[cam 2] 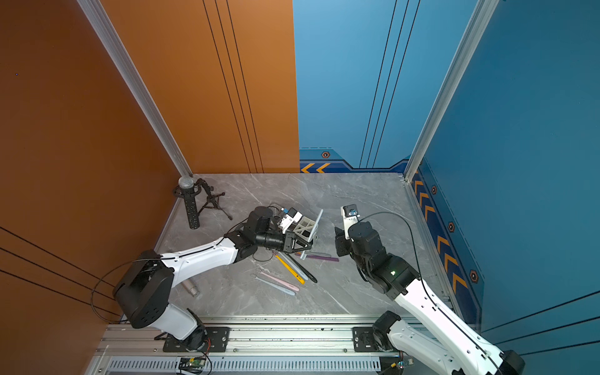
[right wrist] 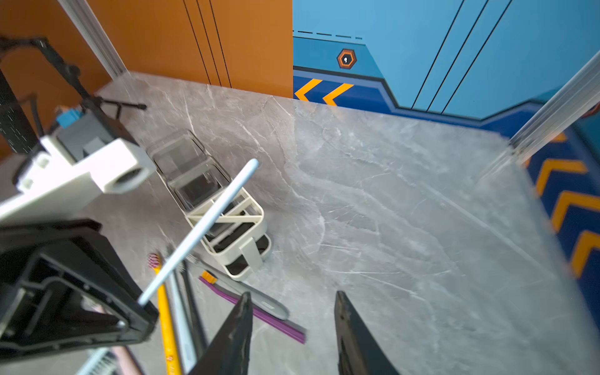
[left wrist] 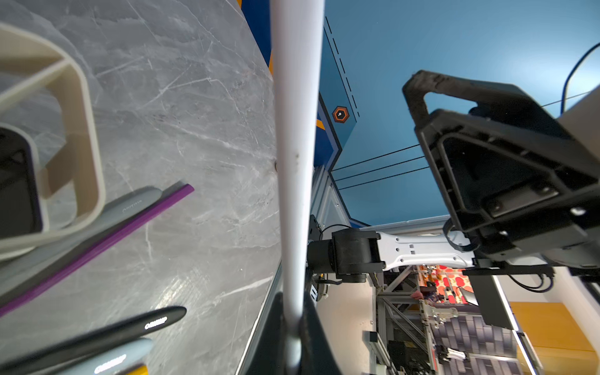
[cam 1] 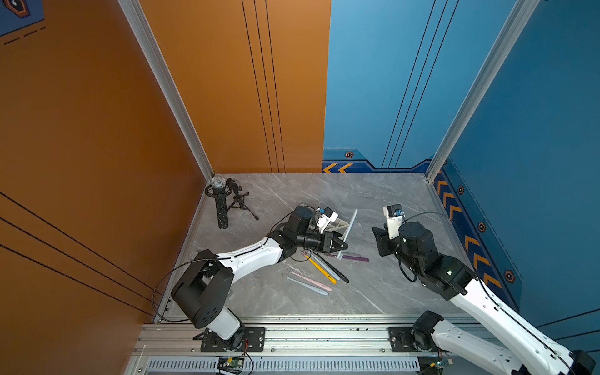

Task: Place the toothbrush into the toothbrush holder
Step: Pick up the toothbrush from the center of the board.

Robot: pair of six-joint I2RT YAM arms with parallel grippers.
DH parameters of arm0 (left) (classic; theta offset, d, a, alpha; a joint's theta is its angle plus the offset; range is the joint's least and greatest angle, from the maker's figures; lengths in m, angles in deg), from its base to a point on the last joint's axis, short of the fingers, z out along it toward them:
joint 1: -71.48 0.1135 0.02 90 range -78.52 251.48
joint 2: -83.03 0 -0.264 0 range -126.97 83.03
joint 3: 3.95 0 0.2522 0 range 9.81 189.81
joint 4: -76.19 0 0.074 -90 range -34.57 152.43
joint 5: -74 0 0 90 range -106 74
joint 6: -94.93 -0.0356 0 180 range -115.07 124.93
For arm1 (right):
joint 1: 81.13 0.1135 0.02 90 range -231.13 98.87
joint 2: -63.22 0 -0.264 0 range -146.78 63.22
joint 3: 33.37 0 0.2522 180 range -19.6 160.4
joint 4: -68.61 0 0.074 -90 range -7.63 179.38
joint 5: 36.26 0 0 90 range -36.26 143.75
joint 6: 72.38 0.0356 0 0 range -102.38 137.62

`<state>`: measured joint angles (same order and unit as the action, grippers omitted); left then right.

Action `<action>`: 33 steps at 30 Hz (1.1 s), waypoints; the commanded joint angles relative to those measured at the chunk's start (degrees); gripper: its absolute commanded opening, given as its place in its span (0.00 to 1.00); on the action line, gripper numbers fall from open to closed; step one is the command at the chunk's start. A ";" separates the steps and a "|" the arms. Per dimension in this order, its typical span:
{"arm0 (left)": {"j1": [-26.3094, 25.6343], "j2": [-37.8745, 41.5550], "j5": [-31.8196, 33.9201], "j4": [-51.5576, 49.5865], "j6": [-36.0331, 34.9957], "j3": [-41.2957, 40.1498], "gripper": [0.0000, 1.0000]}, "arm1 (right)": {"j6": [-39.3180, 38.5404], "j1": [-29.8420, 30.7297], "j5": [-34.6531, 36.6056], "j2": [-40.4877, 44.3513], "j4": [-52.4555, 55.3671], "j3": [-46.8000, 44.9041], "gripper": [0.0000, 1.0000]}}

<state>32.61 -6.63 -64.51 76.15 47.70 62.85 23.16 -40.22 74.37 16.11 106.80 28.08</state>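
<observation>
My left gripper (cam 1: 341,245) (left wrist: 293,324) is shut on the lower end of a pale blue toothbrush (cam 1: 350,227) (cam 2: 316,224) (left wrist: 297,130) (right wrist: 211,217). The toothbrush slants up from the jaws and crosses over the white toothbrush holder (cam 1: 339,224) (cam 2: 303,227) (right wrist: 251,256), whose rim (left wrist: 87,130) stands beside the gripper. The holder's clear cups sit at its far end. My right gripper (right wrist: 293,293) (cam 1: 380,242) hangs open to the right of the holder, above bare table, with nothing between its fingers.
Several other toothbrushes lie in front of the holder: yellow (cam 1: 319,268), black (cam 1: 331,268), purple (cam 1: 354,258) and pink (cam 1: 311,281). A microphone on a black tripod stand (cam 1: 220,204) stands in the back left corner. Walls close off the table's left, back and right.
</observation>
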 commanded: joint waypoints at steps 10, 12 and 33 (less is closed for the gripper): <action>-0.71 5.22 -0.51 -22.76 -10.29 4.96 0.00 | -30.77 15.61 19.36 -2.56 -12.91 -9.54 0.45; -0.70 6.05 -0.74 -26.08 -11.72 5.45 0.00 | -31.98 17.04 19.82 -3.13 -13.91 -10.43 0.45; -1.19 6.42 -6.41 -28.76 -12.52 4.62 0.00 | -42.89 26.16 22.79 -8.87 -16.56 -8.98 0.57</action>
<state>32.15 -0.67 -69.21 49.41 37.25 66.87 -18.13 -13.58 96.05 8.63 91.08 17.41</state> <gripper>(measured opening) 0.094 0.572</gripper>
